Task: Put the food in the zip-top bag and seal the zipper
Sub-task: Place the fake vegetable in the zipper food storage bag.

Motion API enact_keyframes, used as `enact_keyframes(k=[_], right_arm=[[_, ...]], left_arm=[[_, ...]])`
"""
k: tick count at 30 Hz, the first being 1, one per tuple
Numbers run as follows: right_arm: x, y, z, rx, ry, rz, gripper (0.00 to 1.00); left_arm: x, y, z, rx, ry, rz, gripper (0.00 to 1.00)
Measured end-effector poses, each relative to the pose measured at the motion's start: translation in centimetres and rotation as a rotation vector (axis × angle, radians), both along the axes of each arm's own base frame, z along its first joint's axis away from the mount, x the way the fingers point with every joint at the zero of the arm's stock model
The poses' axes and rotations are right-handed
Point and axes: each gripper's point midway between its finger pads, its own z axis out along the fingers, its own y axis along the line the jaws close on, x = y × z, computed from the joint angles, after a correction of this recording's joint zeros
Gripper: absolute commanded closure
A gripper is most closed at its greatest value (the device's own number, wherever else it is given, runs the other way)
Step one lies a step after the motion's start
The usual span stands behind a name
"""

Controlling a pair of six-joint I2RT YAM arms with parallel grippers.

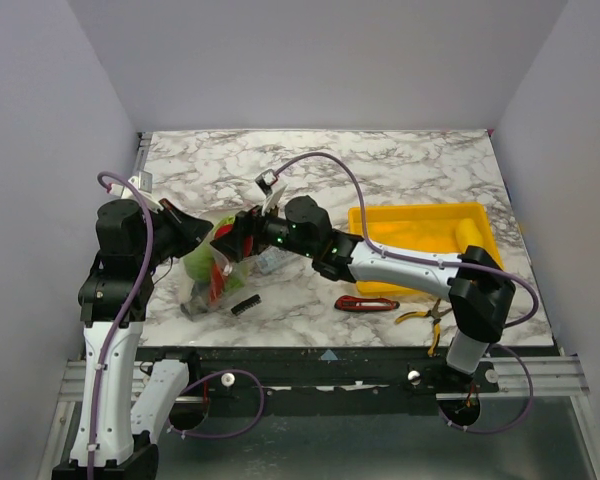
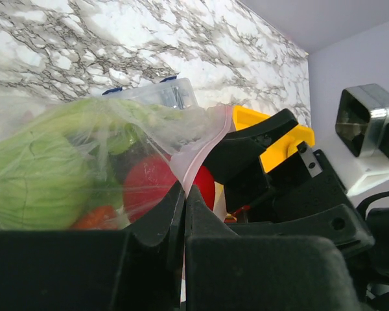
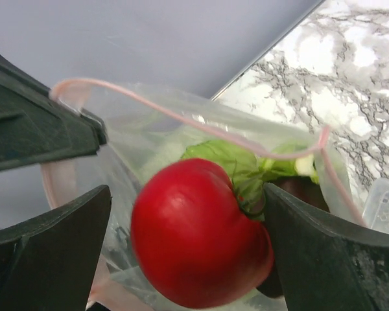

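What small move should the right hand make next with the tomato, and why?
Probably draw the right hand straight back, away from the bag. Its fingers stand wide open, with a gap beside the tomato, which sits at the bag's open mouth and looks released. The left hand is shut on the bag's edge, holding the mouth up.
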Motion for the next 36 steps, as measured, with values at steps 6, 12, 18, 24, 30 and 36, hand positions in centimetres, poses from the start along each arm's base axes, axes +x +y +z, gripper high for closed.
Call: enact_keyframes(k=[6,12,18,24,30,36], right_arm=[[0.2,0.0,2.3,0.004,0.0,-0.009,0.0],[0.2,-3.1,4.5,-0.041,0.011,-0.097,0.0],[-0.1,-7.8,6.5,-0.032,0.026,-0.221,0.27],[-1.8,-9.0,3.6,-0.113,0.022,-0.166,0.55],[-2.6,-6.2,0.9,-0.21,0.016,-0.082,0.62],[-1.9,-2.7,-0.8,-0.215,0.027,-0.036,0.62]], left_arm=[[-0.1,0.0,0.1,0.0,-0.003,0.0,1.0],[-0.3,0.0,0.1,0.0,-0.002,0.0,1.0],[-0.5,0.0,0.0,0.0,-0.002,0.0,1.0],[-0.5,0.0,0.1,0.0,-0.002,0.0,1.0],[-0.5,0.0,0.1,-0.001,-0.002,-0.002,1.0],[-0.6,-0.3,0.1,-0.018,0.006,-0.017,1.0]])
